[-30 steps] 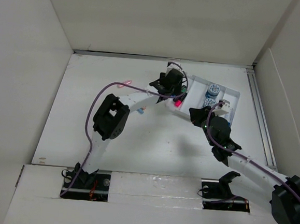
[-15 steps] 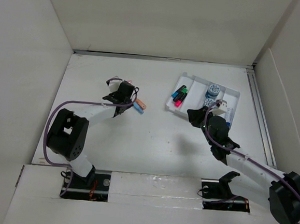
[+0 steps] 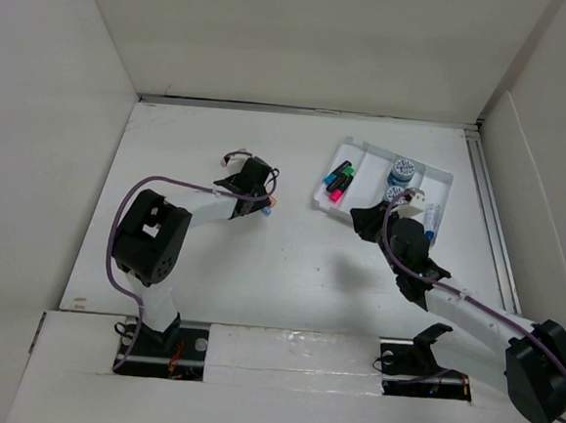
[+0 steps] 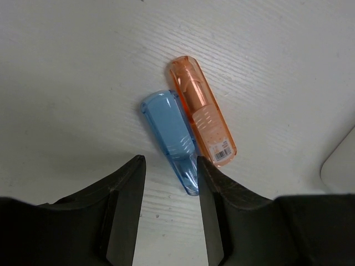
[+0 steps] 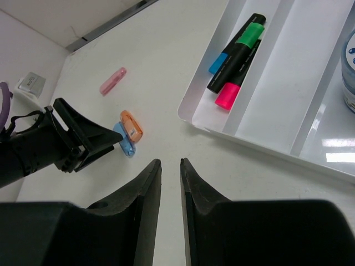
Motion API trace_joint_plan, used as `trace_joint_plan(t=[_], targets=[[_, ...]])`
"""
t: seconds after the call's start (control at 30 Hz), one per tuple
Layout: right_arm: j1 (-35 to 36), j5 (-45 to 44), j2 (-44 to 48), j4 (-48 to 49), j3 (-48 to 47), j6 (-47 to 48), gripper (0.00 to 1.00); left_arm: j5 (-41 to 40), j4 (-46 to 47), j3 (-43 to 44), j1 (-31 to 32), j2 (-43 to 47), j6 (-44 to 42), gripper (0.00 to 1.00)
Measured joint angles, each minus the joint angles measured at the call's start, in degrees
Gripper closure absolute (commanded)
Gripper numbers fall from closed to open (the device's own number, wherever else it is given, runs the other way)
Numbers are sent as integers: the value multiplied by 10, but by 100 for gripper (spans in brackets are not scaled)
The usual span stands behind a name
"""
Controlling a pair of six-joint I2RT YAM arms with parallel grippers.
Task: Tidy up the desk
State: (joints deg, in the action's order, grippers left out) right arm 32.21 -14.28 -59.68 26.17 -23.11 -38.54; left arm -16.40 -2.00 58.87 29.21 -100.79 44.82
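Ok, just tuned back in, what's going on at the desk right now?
The left gripper hangs open over a translucent blue plastic piece lying beside a translucent orange plastic piece on the white desk. The blue one's narrow end sits between its fingers, not yet gripped. The right gripper, jaws narrowly apart and empty, hovers by the white compartment tray, which holds three black highlighters. A small pink piece lies loose farther off.

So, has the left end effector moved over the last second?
Yes. The left end effector was at the tray's left edge; now it sits further left over the desk, by the blue piece.
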Motion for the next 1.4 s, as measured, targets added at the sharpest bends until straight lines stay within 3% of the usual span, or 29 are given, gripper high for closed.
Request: trace_joint_plan(t=[0.2,0.53,0.87,0.9,0.97,1.03,1.4], targets=[[0,6,-9,-1,-3,0,73,12,5,10,4,-12,-5,62],[0,6,-9,0,-5,0,73,4,-4,45,4,-52,-7,72],[0,6,-9,0,-5,0,72,-6,-17,81,4,-79,-13,67],[0,6,-9,0,-5,0,72,-6,-15,82,4,-80,-14,68],[0,6,-9,0,-5,0,72,-5,-15,82,4,-80,-15,80],[0,6,-9,0,-5,0,72,-5,-14,81,4,-79,-15,84],[0,4,-8,-1,-5,0,72,-7,-53,67,11,-15,-28,90]])
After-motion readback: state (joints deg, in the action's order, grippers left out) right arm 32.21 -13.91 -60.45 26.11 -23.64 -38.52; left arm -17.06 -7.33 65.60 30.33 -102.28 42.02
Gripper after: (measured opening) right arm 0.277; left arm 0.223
